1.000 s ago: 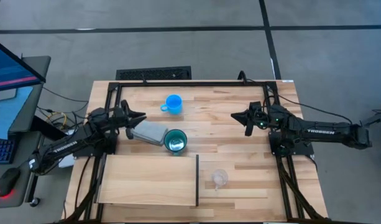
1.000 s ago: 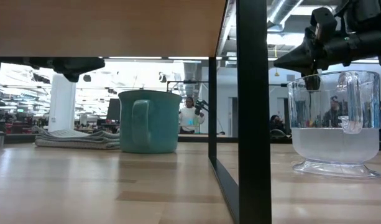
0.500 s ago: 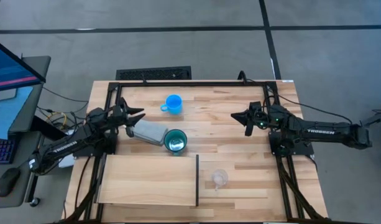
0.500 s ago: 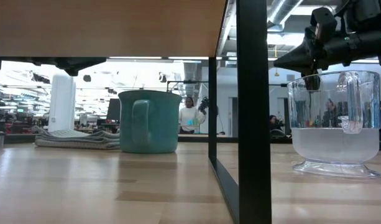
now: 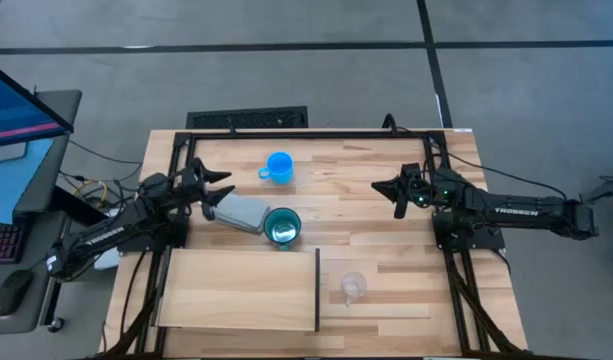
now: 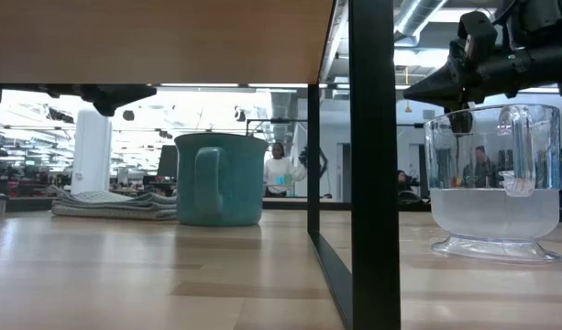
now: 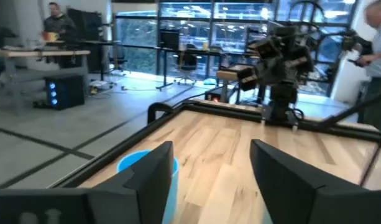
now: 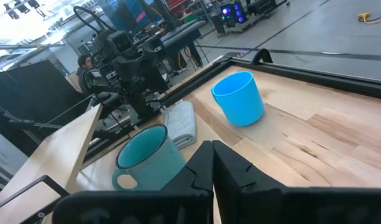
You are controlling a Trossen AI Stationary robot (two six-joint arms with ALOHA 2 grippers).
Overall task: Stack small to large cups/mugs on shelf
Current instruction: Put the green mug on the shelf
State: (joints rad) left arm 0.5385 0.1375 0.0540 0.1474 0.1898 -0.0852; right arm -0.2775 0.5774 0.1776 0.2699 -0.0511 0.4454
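The small clear cup stands on its foot on the table, right of the shelf; the low view shows it close up. The teal mug stands upright just beyond the shelf's far edge. The blue mug stands upright near the far edge. My left gripper hovers open at the table's left, pointing toward the blue mug, with nothing between its fingers. My right gripper hovers shut at the right, pointing toward the blue mug.
A grey folded cloth lies between my left gripper and the teal mug, touching or nearly touching the mug. A black frame rims the far edge and the sides. In the low view the shelf's dark post stands in front. People move in the room behind.
My left gripper has opened its fingers wide while staying where it was. The cups, the mugs and my right arm have kept still.
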